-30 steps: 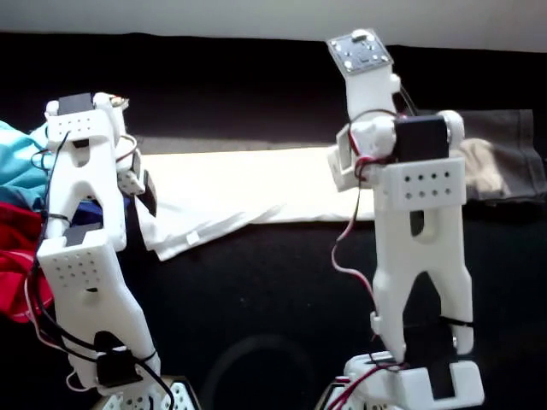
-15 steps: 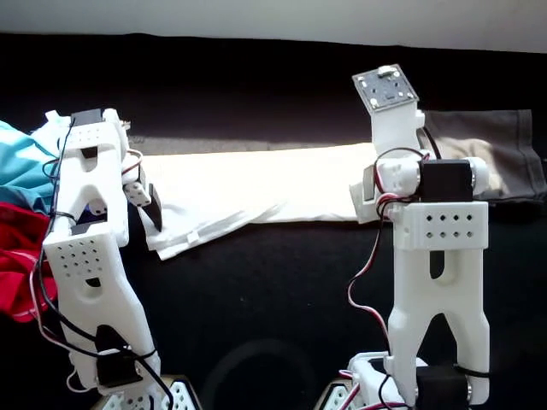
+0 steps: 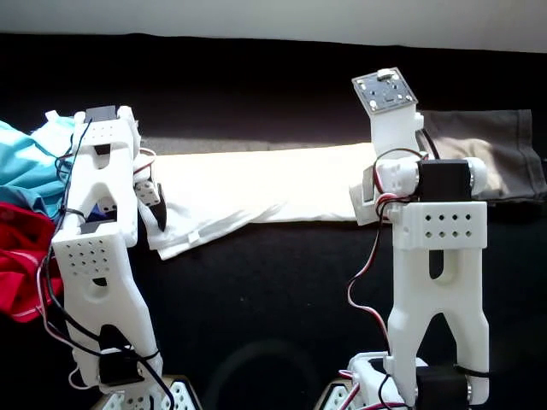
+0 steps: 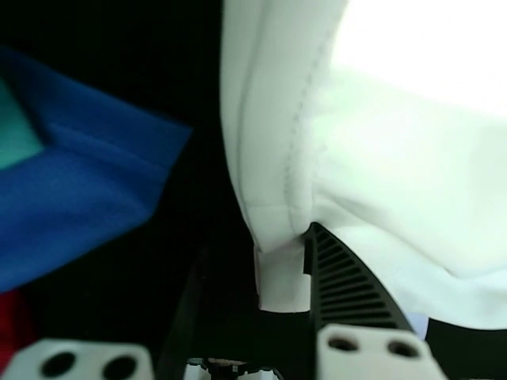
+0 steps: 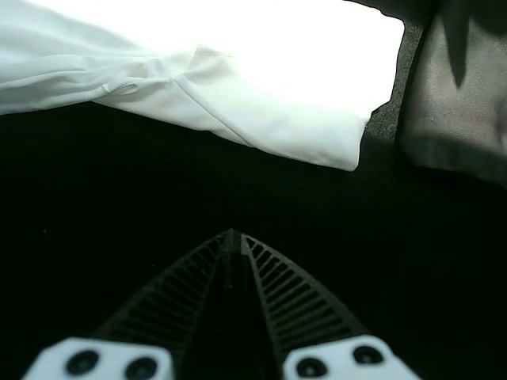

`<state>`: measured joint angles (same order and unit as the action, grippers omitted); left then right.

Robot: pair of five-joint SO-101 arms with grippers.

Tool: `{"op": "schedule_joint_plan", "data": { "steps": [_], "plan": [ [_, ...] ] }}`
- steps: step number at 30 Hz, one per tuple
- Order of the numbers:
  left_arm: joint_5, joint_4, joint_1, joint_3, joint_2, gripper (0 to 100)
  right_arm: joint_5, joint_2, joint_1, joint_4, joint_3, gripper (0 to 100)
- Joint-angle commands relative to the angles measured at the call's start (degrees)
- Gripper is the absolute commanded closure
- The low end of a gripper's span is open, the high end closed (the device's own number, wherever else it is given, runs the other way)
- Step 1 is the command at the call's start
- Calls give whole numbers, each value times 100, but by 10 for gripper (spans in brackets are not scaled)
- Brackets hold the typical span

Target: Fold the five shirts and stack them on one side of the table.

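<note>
A long white shirt (image 3: 256, 188) lies folded into a strip across the black table (image 3: 256, 307). My left gripper (image 3: 155, 209) is at its left end, part open on a fold of the white shirt (image 4: 281, 269). My right gripper (image 5: 231, 237) is shut and holds nothing, hovering over bare table just short of the white shirt's (image 5: 261, 87) right corner. A grey shirt (image 3: 496, 154) lies flat at the far right, beside that corner (image 5: 459, 103).
A heap of unfolded shirts sits at the table's left edge: teal (image 3: 21, 171), red (image 3: 21, 265) and blue (image 4: 71, 198). The right arm (image 3: 436, 231) stands tall over the shirt's right end. A pale wall runs along the back.
The right arm swung to the right, from over the white shirt toward its right end, then stopped. The left arm shifted slightly right, still at the shirt's edge.
</note>
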<state>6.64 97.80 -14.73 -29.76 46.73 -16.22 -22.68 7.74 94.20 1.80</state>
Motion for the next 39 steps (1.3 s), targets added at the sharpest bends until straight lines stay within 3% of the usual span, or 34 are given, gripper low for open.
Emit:
{"op": "schedule_joint_plan", "data": {
  "steps": [1, 18, 27, 35, 39],
  "plan": [
    [62, 9, 127, -57, -303, 805, -70, -224, -75, -22, -13, 992],
    [308, 369, 110, 110, -998, 805, -79, -224, -66, -57, -13, 992],
    [422, -352, 40, 92, 40, 805, -79, -224, -66, -31, -13, 992],
    [563, -220, -321, -330, 251, 805, -79, -224, -295, -13, -48, 992],
    [220, -176, -338, -418, 286, 816, -79, -233, -321, 57, -57, 992]
  ]
}}
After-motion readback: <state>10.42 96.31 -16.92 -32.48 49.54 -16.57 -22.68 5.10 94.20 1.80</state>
